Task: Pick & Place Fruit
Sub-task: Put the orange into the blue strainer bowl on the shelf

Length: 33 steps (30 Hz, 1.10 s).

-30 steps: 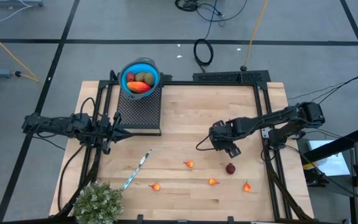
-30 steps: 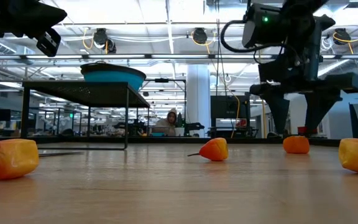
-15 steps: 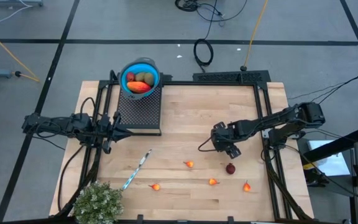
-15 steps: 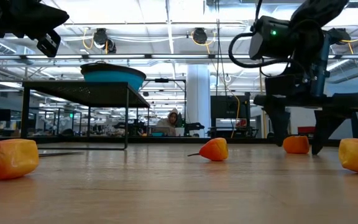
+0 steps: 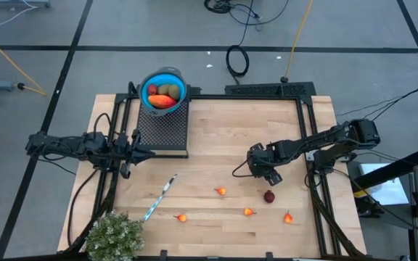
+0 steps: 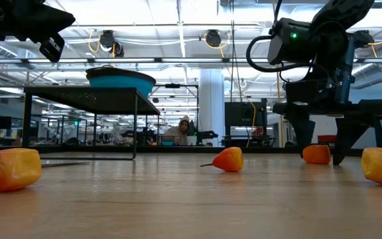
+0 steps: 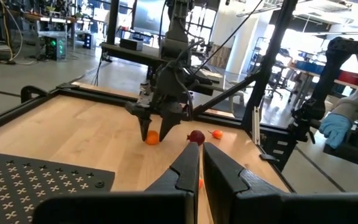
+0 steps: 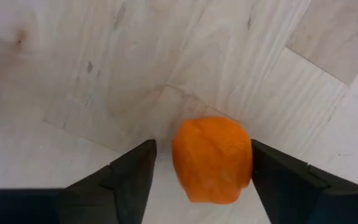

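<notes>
A small orange fruit [image 8: 211, 158] lies on the wooden table, right of centre, between the fingers of my open right gripper [image 8: 202, 146]. The gripper points steeply down over it [image 6: 322, 159] and hides it in the high view [image 5: 268, 172]. More orange bits [image 5: 220, 191] [image 5: 248, 212] [image 5: 289, 217] [image 5: 183, 217] and a dark red ball [image 5: 268, 196] lie near the front edge. A blue bowl [image 5: 164, 90] at the far left holds several fruits. My left gripper [image 5: 133, 152] hovers shut at the left, pointing level. My right gripper straddles the orange fruit from above, one finger [image 8: 126, 177] clear of it. The other finger [image 8: 278, 180] stands right at the fruit's side [image 8: 247, 162]; I cannot tell whether it touches. The fruit rests on the table.
The bowl sits on a black perforated stand [image 5: 162, 127]. A blue-handled knife [image 5: 160, 197] lies left of centre, and a bushy green plant [image 5: 115, 235] stands at the front left corner. Black frame rails run along the table's sides.
My right gripper has sunk toward the table, bringing its fingers down on either side of the orange fruit. The fruit has stayed where it was.
</notes>
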Each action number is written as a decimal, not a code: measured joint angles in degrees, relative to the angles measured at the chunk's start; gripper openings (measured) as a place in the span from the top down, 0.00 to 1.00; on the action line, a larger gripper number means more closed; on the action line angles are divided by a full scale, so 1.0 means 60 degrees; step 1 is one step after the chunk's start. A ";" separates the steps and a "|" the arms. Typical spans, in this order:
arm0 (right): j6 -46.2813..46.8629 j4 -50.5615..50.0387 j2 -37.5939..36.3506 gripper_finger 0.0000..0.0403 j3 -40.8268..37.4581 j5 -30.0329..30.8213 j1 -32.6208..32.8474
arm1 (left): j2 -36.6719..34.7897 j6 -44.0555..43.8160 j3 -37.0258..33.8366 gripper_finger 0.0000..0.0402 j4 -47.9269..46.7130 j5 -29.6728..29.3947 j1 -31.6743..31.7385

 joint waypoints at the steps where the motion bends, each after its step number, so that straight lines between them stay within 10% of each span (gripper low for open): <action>1: 0.0000 -0.0005 0.0003 0.41 -0.0003 -0.0011 0.0000 | 0.0000 0.0000 0.0000 0.95 0.0003 0.0000 0.0000; 22: 0.1454 -0.1111 -0.1543 0.63 0.1744 0.1026 0.0022 | 0.0018 -0.0071 0.0000 0.95 -0.0098 0.0029 0.0000; 33: 0.3317 0.1868 -0.4035 0.63 0.2507 0.0213 0.0022 | 0.0018 -0.0212 0.0004 0.95 -0.0177 0.0047 0.0000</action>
